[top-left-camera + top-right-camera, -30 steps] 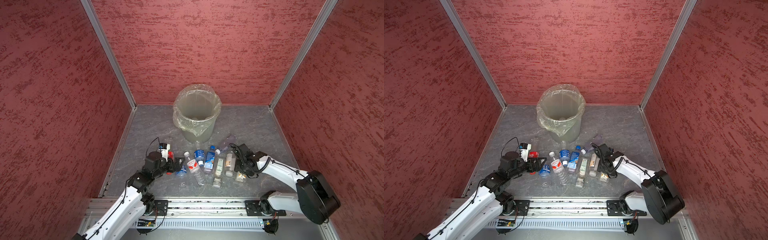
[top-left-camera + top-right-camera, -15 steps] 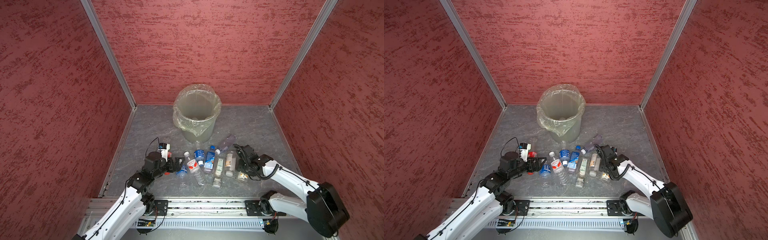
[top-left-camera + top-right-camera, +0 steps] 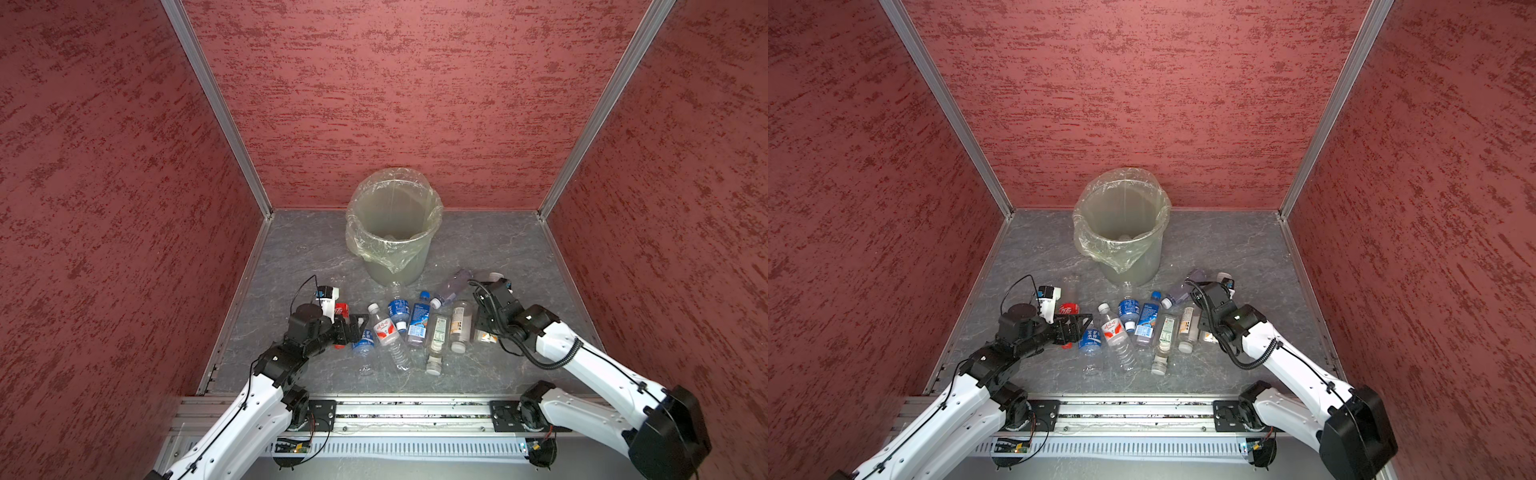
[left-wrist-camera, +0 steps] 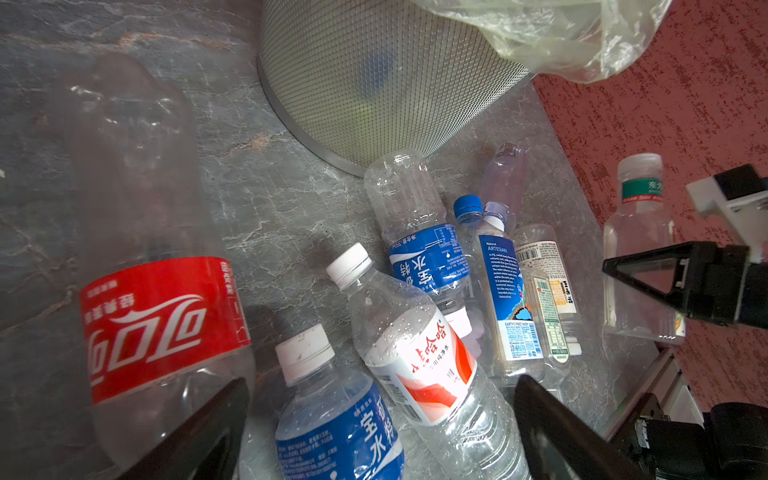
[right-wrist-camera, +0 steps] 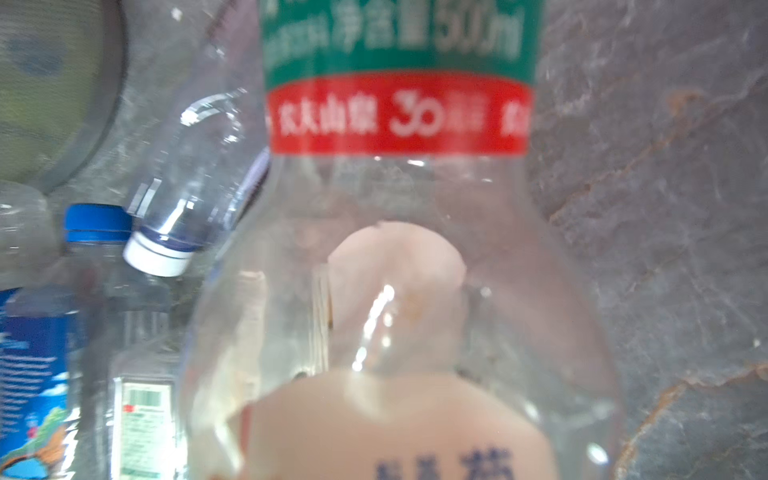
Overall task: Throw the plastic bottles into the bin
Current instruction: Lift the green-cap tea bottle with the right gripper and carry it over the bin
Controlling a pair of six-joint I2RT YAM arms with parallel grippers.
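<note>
Reaching in from the near right, the right end effector (image 3: 491,291) sits at the right end of the scatter of plastic bottles (image 3: 415,326), with a green-labelled bottle (image 4: 636,232) hard against it. The left wrist view shows one black finger (image 4: 665,282) lying across that bottle's clear body. The right wrist view is filled by the bottle and shows no fingers, so I cannot tell whether it is truly clamped. The bottle's long axis runs away from the wrist: its white cap (image 3: 494,276) shows on the far side of the end effector in a top view, and its wider body is nearest the wrist camera. Whether its base rests on the bench (image 3: 490,245) is unclear. As I judge it, the coming move turns on the bin (image 3: 399,266) standing to the far left of this end effector, near it but with a purple-tinted bottle lying between. Its lined rim is higher than the bottle, so the carry would have to rise and swing left. This arm is the nearer one for that bottle. The left end effector (image 4: 381,378) is spread fully wide and grasps nothing; its fingers straddle a blue-labelled bottle (image 4: 332,432) lying on the bench, cap toward the far side.
</note>
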